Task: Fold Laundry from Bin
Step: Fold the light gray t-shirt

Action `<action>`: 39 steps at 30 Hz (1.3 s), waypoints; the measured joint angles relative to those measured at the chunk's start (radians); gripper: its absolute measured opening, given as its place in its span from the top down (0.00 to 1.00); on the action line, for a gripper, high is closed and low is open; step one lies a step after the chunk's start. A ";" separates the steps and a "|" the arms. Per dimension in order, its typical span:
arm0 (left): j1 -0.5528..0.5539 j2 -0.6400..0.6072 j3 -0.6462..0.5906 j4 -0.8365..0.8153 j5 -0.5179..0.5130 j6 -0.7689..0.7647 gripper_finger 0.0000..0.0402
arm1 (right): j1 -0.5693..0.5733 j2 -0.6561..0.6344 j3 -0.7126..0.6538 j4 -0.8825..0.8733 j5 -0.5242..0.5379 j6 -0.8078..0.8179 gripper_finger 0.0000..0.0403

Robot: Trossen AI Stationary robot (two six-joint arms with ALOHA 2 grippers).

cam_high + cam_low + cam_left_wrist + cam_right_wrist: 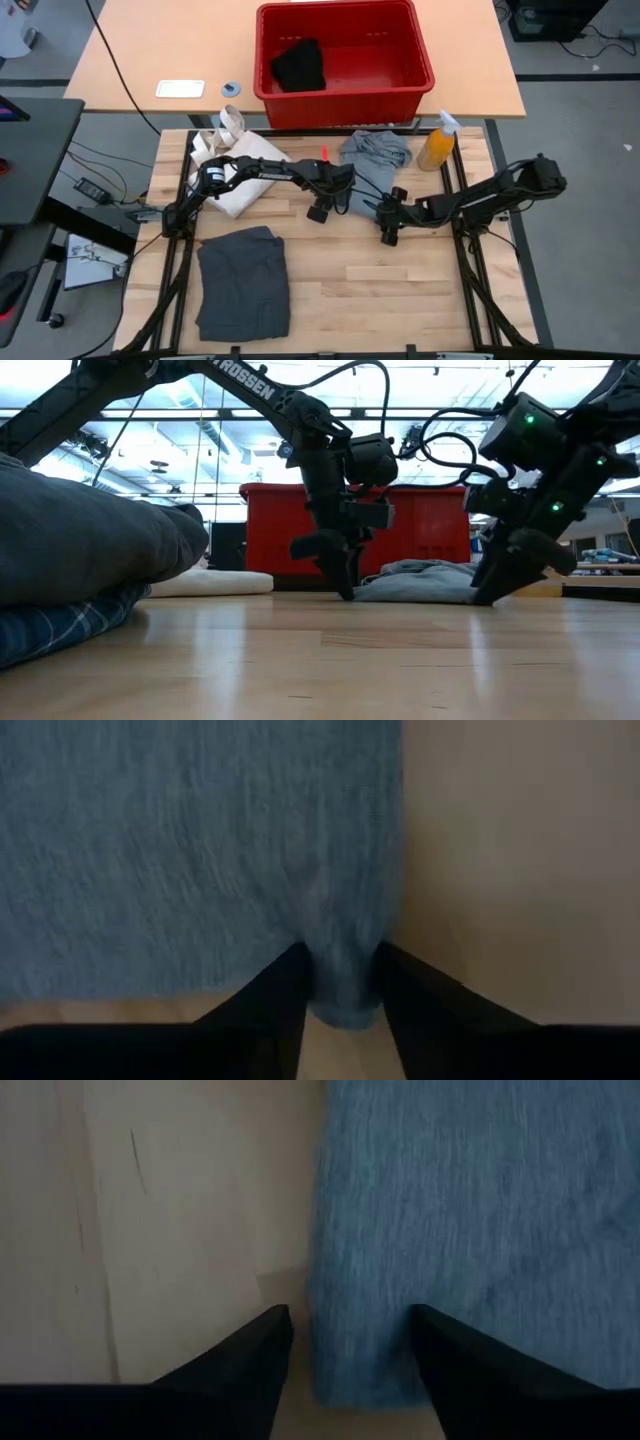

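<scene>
A light grey piece of laundry lies crumpled on the table in front of the red bin, with a narrow part reaching toward the near edge. My left gripper is closing on that part's near left corner. My right gripper is open, and its fingers straddle the near right corner. A black piece lies in the bin. A folded dark charcoal piece rests at the near left on a blue plaid shirt. My left gripper has the grey piece's near corner between its two fingers, and the cloth bunches up in the gap. The fingers come steeply from above. The piece lies slack on the table. My right gripper stands over the other corner; whether it touches the cloth I cannot tell.
A cream tote bag lies under the left arm at the far left. An orange spray bottle stands at the far right, close to the grey piece. Bare wood lies toward the near right.
</scene>
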 joint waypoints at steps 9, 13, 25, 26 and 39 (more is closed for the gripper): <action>-0.009 0.004 0.024 -0.044 -0.002 -0.049 0.97 | -0.002 -0.014 0.000 -0.013 -0.032 0.011 0.95; -0.001 -0.008 0.102 -0.188 0.053 -0.114 0.99 | -0.003 -0.119 0.030 -0.190 -0.107 0.088 0.95; -0.009 -0.107 0.294 -0.263 0.186 -0.306 1.00 | 0.012 -0.495 0.300 -0.778 -0.214 0.149 0.97; -0.014 -0.112 0.307 -0.266 0.187 -0.308 1.00 | 0.012 -0.513 0.326 -0.822 -0.204 0.131 0.97; -0.126 -0.101 0.229 -0.182 0.277 -0.471 1.00 | 0.048 -0.560 0.434 -1.017 -0.421 0.131 0.96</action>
